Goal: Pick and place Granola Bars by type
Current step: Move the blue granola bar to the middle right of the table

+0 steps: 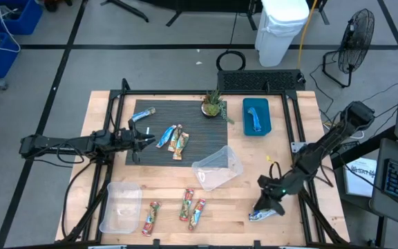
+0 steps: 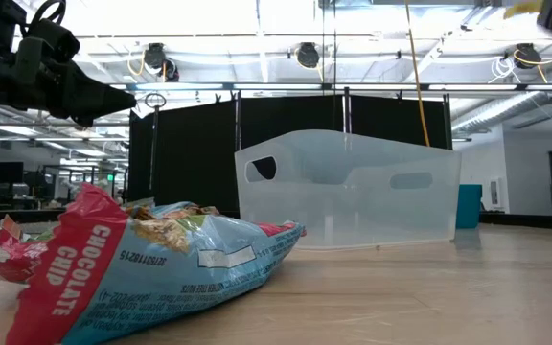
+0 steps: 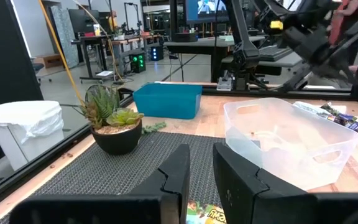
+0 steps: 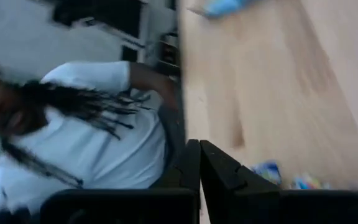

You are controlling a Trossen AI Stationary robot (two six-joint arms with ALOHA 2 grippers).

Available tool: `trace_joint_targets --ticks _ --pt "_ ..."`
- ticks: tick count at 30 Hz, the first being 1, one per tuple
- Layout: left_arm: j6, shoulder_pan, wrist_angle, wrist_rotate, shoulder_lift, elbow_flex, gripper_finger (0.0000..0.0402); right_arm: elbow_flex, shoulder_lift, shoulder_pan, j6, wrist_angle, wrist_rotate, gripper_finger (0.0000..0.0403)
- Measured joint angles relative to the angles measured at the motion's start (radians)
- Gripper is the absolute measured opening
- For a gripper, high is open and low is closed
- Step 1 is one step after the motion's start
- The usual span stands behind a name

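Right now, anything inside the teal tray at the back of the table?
One blue wrapped bar lies lengthwise in the teal tray, seen from above. Nothing else shows in it. From the left wrist camera the tray's wall hides its inside.

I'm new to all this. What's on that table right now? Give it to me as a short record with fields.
Mat bars: four granola bars on the dark mat
Front bars: three more on bare wood
Bins: clear bin, angled clear bin, blue tray
Left gripper: over mat, near bars
Right gripper: shut, above a blue bar
Other: potted plant
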Motion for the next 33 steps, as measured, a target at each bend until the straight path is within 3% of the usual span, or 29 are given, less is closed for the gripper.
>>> trace_joint_targets --ticks 7,16,22,33 --pt "0.0 0.0 0.0 0.0 0.0 0.0 0.0076 0.0 0.18 0.052 0.27 0.209 -0.027 0.0" --pt "0.0 0.0 0.0 0.0 0.0 0.0 0.0076 0.001 0.373 0.138 0.61 0.243 -0.16 0.0" --pt "0.0 0.0 0.0 0.0 0.0 0.0 0.0076 0.004 0.389 0.122 0.542 0.111 -0.126 0.0" --pt "0.0 0.0 0.0 0.0 0.0 0.0 0.0076 0.003 0.387 0.027 0.112 -0.074 0.115 0.0"
